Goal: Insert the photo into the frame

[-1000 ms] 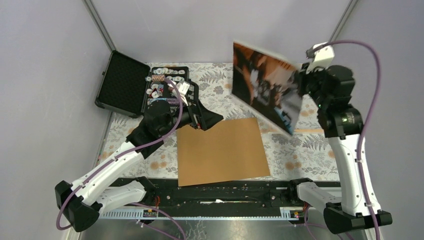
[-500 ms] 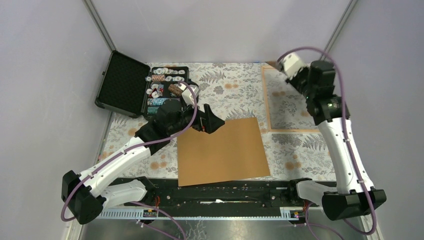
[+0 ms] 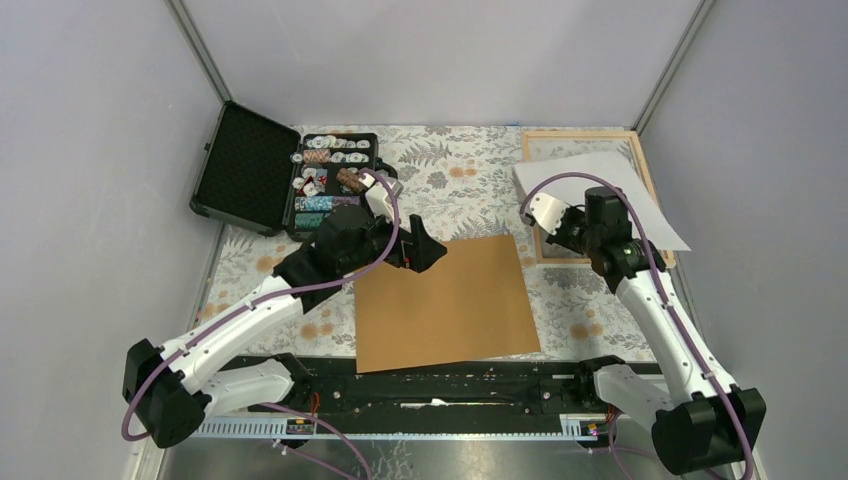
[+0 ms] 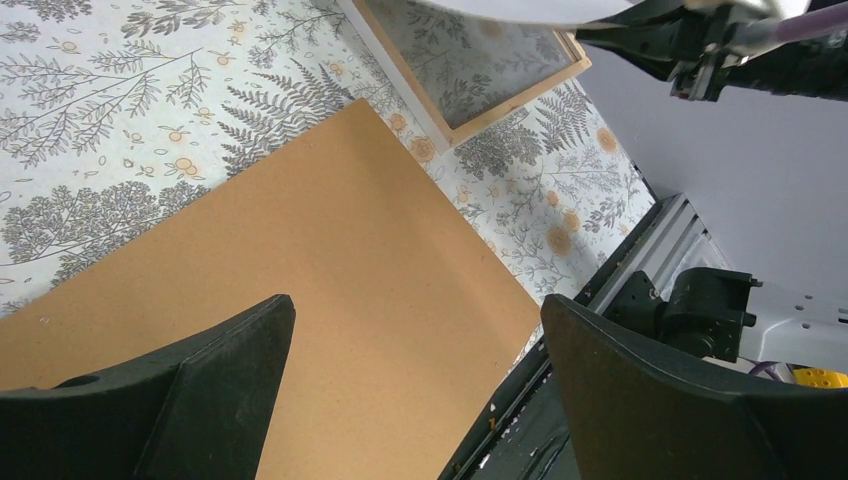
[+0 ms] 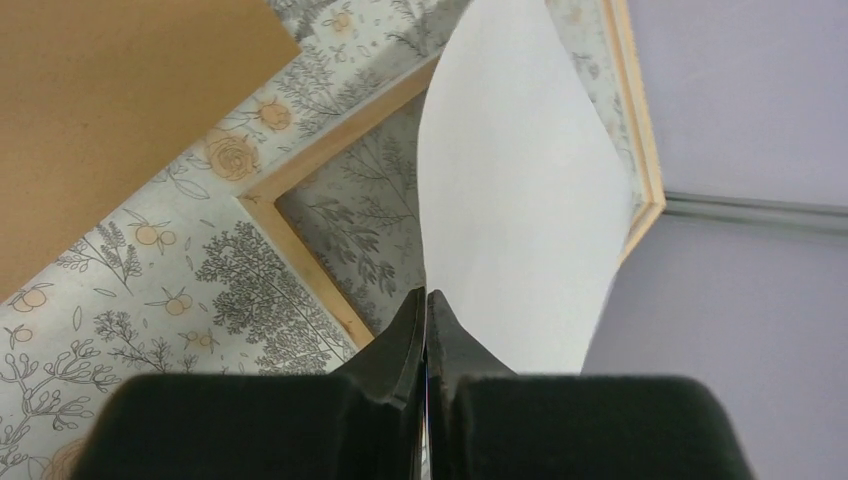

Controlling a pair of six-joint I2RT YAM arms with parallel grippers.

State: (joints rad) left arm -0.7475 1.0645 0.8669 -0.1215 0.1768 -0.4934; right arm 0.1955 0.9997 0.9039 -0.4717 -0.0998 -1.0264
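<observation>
The photo point(image 3: 605, 190) lies white back up, skewed over the light-wood frame point(image 3: 583, 134) at the table's back right, its right corner past the frame's rim. My right gripper point(image 3: 572, 230) is shut on the photo's near-left edge. In the right wrist view the pinched jaws point(image 5: 426, 296) hold the curved white sheet point(image 5: 520, 200) above the frame's corner point(image 5: 300, 262). My left gripper point(image 3: 425, 245) hovers open and empty over the middle of the far edge of the brown backing board point(image 3: 445, 305). Its wrist view shows its spread fingertips point(image 4: 417, 303) over that board point(image 4: 330, 250).
An open black case of poker chips point(image 3: 300, 175) stands at the back left. The brown board lies mid-table on the floral cloth point(image 3: 460, 175). The black rail with the arm bases point(image 3: 440, 385) runs along the near edge. Grey walls close in on three sides.
The right arm has swung the photo down from upright, picture side showing, onto the frame with its white back up. The left gripper has shifted slightly down.
</observation>
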